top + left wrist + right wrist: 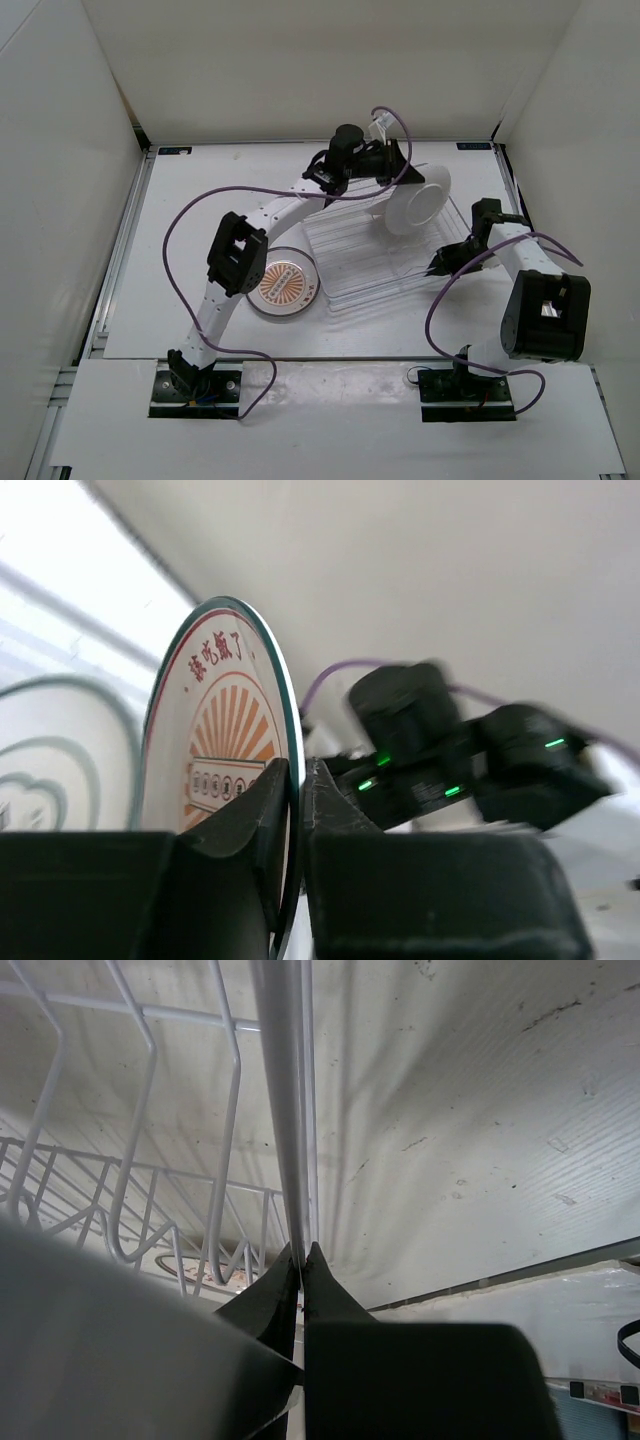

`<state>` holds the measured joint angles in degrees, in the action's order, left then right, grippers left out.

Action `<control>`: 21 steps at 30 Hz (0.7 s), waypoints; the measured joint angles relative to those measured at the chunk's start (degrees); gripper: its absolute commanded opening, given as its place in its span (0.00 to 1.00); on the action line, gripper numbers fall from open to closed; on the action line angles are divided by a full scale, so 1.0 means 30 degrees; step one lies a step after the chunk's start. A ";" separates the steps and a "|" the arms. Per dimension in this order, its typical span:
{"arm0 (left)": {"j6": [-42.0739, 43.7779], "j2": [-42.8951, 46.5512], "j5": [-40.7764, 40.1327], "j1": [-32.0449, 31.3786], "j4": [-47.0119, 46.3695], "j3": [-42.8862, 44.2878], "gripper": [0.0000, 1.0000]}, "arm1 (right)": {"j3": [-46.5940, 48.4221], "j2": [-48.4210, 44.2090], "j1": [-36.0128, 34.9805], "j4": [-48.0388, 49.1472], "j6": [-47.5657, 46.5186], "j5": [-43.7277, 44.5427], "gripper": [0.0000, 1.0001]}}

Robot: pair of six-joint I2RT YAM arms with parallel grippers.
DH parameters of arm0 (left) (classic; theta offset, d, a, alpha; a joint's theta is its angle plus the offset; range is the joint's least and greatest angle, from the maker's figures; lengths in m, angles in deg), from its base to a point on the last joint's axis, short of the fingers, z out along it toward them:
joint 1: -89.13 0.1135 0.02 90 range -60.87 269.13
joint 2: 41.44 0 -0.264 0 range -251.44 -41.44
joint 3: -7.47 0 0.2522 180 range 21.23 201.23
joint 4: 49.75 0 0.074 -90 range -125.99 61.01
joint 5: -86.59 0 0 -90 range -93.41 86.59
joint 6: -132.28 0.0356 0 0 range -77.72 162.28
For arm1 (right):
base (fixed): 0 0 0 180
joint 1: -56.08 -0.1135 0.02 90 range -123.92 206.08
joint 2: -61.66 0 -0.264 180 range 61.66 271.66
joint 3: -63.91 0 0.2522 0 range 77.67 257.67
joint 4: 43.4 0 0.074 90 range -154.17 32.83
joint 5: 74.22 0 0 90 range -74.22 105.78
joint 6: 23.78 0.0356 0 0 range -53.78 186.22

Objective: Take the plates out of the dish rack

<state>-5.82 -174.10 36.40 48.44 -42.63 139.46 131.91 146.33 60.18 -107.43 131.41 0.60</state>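
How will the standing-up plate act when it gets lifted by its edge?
The upright plate looks hard and stiff, so it probably won't bend. The left end effector pinches only its thin rim, and the glossy face may be slippery, so it could swing or slip. Round and on edge, it would likely roll or tip if released.

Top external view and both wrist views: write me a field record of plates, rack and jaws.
held plate: sunburst face, upright at the far right of the dish rack
left gripper: jaws pinching that plate's rim
right gripper: jaws shut on the rack's thin edge
unloaded plate: flat on the table, face up, left of the rack
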 measured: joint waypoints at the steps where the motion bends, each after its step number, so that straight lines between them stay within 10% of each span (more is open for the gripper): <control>1: -0.0430 -0.0051 -0.0007 0.0015 -0.0066 0.0627 0.01 | -0.0095 -0.0080 0.0000 0.0146 0.0087 -0.0051 0.00; 12: -0.2062 0.2820 0.0809 0.1494 -0.0160 0.0896 0.01 | 0.0029 0.0197 -0.0117 0.1166 0.1341 -0.0284 0.00; 21: 0.8939 1.3406 -0.1661 0.4153 1.0805 -0.4182 0.01 | 0.1428 0.1851 0.0109 0.2667 0.2120 -0.0510 0.00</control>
<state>21.00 -133.89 31.42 60.90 -10.21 126.92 136.20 151.88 60.51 -99.43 137.77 -0.93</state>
